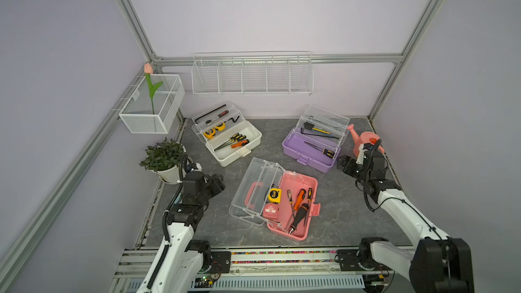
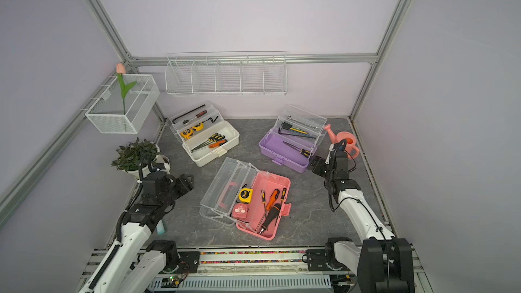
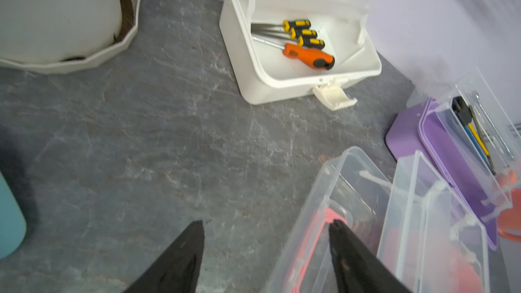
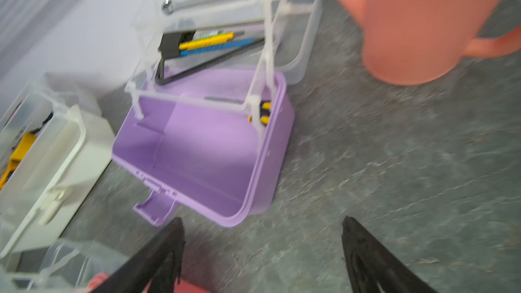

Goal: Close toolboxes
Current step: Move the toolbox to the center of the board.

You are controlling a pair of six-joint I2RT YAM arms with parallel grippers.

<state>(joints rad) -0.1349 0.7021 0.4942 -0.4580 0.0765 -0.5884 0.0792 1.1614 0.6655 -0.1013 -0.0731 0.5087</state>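
No writing can be read with certainty in any view. In both top views, at about 6 o'clock on the tabletop, the yellow tape measure (image 1: pixel 275 195) in the pink toolbox (image 1: pixel 296 183) has a black round face with a pale mark that may be a numeral. Just beside it toward 7 o'clock, the pink tape measure (image 1: pixel 270 211) bears a white label (image 1: pixel 270 208) with lines of print too small to make out. In the right wrist view, a pale green strip (image 4: pixel 210 34) on the tool holder in the purple toolbox (image 4: pixel 197 142) carries print that is blurred.
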